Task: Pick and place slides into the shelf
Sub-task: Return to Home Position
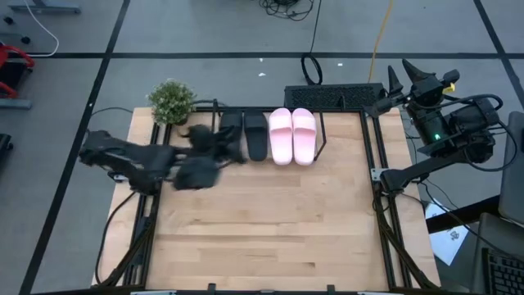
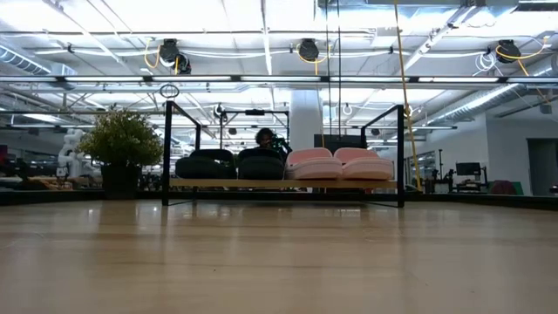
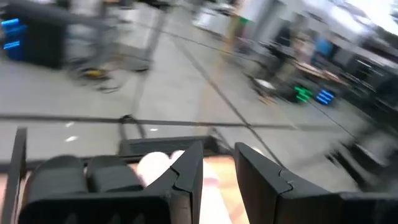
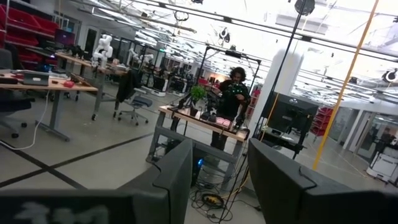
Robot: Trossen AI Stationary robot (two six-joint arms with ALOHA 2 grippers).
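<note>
Four slides are lined on the shelf just ahead of the left gripper, spread open and empty; the return home is judged in hand, requiring a backward lift clear of the shelf, with the right gripper parked far aside, open and empty.

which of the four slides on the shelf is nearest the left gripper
The black open-toe slide at the row's left end. The left gripper hovers by it; the other black slide and both pale pink slides lie farther right.
</note>
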